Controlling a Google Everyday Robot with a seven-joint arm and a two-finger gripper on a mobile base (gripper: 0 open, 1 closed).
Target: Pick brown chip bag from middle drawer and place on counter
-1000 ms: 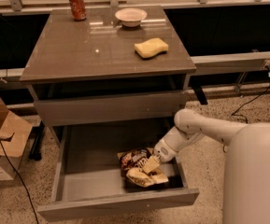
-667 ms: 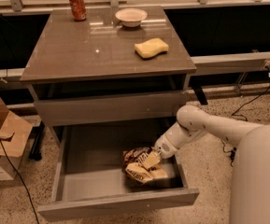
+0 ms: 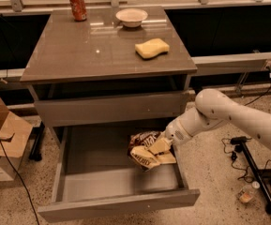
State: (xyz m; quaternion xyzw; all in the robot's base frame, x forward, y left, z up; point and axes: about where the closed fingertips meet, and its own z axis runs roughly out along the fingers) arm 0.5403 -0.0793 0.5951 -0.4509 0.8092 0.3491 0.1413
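The brown chip bag (image 3: 143, 150), dark brown with pale yellow ends, is at the right side of the open middle drawer (image 3: 111, 182), raised slightly off the drawer floor. My gripper (image 3: 162, 146) reaches in from the right over the drawer's side wall and is shut on the bag's right end. The counter (image 3: 93, 46) is the glossy grey-brown top above, well above the gripper.
On the counter stand a red soda can (image 3: 78, 5), a white bowl (image 3: 131, 17) and a yellow sponge (image 3: 152, 48). A closed drawer front (image 3: 109, 108) sits just above the open drawer. A cardboard box (image 3: 3, 139) is on the floor at left, cables and a stand at right.
The gripper has lifted and shifted the bag slightly up and to the right within the drawer. The arm has drawn back a little.
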